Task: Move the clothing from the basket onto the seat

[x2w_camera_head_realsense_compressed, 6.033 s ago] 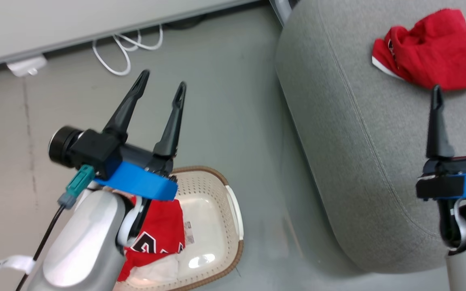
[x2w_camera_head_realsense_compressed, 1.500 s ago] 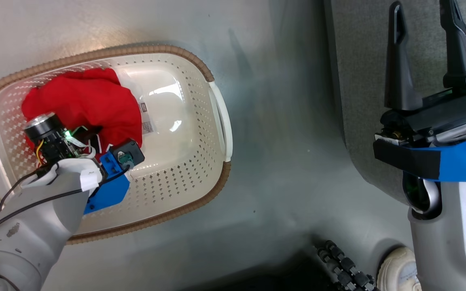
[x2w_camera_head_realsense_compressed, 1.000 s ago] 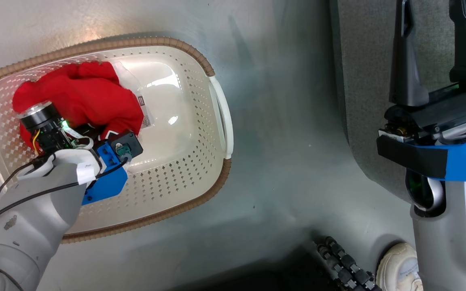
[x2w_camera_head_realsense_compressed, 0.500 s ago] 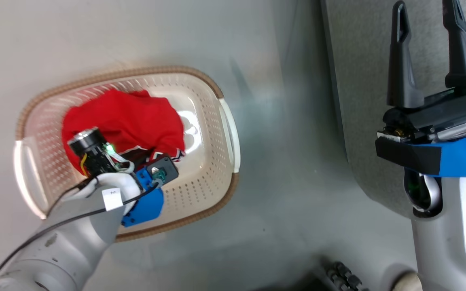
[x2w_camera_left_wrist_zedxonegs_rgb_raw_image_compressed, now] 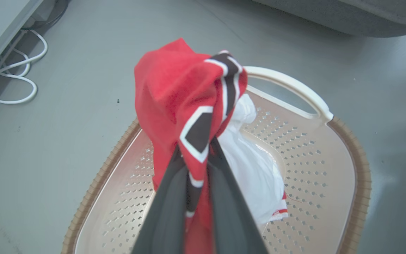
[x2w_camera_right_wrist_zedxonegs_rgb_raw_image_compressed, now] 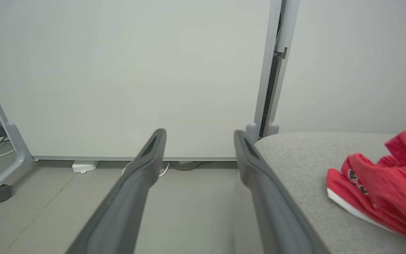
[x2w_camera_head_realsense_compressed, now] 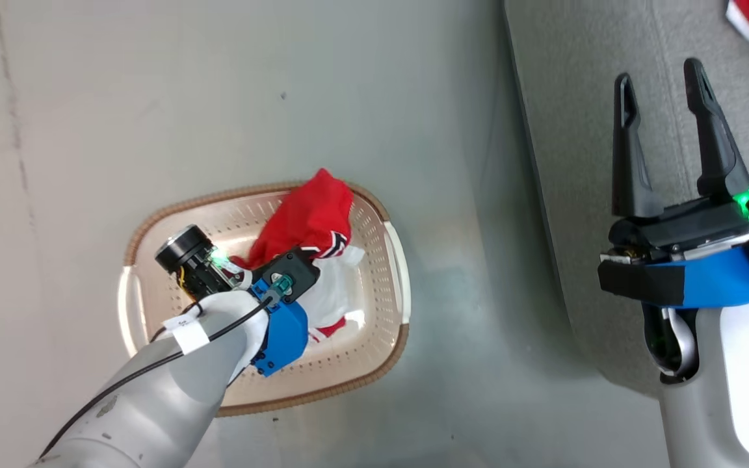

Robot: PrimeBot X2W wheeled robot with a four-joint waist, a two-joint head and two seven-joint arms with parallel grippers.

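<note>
The left gripper (x2w_camera_left_wrist_zedxonegs_rgb_raw_image_compressed: 194, 151) pinches the red jersey (x2w_camera_left_wrist_zedxonegs_rgb_raw_image_compressed: 167, 91) above the basket (x2w_camera_left_wrist_zedxonegs_rgb_raw_image_compressed: 360, 165) to carry it out (another red garment (x2w_camera_right_wrist_zedxonegs_rgb_raw_image_compressed: 382, 190) lies on the seat (x2w_camera_head_realsense_compressed: 576, 130) beside the basket); the right gripper (x2w_camera_head_realsense_compressed: 657, 71) stands spread, empty.

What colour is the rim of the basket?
The rim is brown, with a ribbed look; the left wrist view shows it best.
</note>
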